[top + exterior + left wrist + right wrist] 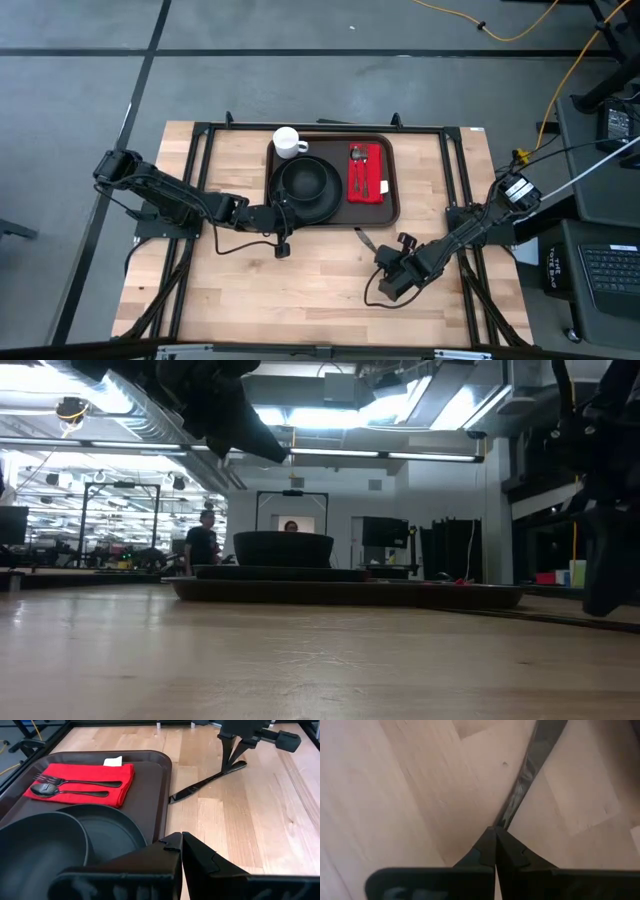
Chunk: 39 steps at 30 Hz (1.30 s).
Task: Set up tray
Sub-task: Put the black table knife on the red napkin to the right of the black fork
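The dark brown tray (392,205) sits at the table's far middle. It carries a black plate (335,207) with a black bowl (305,180), a white mug (288,142), and a red napkin (367,172) with a fork and spoon lying on it. A dark knife (364,240) lies on the wood just off the tray's near right corner, its blade tip toward the tray. My right gripper (380,256) is shut at the knife's handle end. My left gripper (181,842) is shut and hangs raised over the tray's near rim beside the plate, touching nothing. My right gripper has the knife's handle end (239,766) between its two shut fingers (231,751). The fingers come from above, slanting in from the table's near right. The knife runs straight away from the fingertips (525,775), low along the wood, with its blade tip (172,798) by the tray's rim.
Bare wood stretches across the table's near half and left side. A black frame runs around the table's edges (200,150). In the low view the tray (350,595) stands across the middle, with the room and people far behind.
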Each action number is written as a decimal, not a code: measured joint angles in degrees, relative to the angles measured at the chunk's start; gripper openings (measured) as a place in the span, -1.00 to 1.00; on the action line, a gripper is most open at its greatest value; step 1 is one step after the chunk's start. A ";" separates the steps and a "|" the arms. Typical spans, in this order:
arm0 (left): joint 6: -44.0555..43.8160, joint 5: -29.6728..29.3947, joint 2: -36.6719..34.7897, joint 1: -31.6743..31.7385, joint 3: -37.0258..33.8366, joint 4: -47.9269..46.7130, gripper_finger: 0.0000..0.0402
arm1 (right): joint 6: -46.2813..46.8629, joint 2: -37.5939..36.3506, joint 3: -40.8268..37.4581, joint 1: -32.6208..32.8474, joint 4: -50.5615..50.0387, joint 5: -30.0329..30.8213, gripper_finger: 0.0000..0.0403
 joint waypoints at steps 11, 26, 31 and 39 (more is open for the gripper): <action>-0.02 0.13 0.00 0.00 -0.02 -0.04 -0.98 | 0.00 1.11 0.11 0.02 -1.24 0.74 -0.99; -0.09 0.13 0.00 0.00 -0.02 -0.02 -0.98 | -13.43 1.22 0.09 0.02 1.76 0.41 -0.99; -0.07 0.13 0.00 0.00 -0.02 -0.02 -0.98 | -18.69 1.22 0.09 0.00 2.93 -0.50 -0.99; -0.04 0.11 0.00 0.00 -0.02 -0.02 -0.98 | -28.16 1.31 0.00 0.02 10.01 -4.35 -0.99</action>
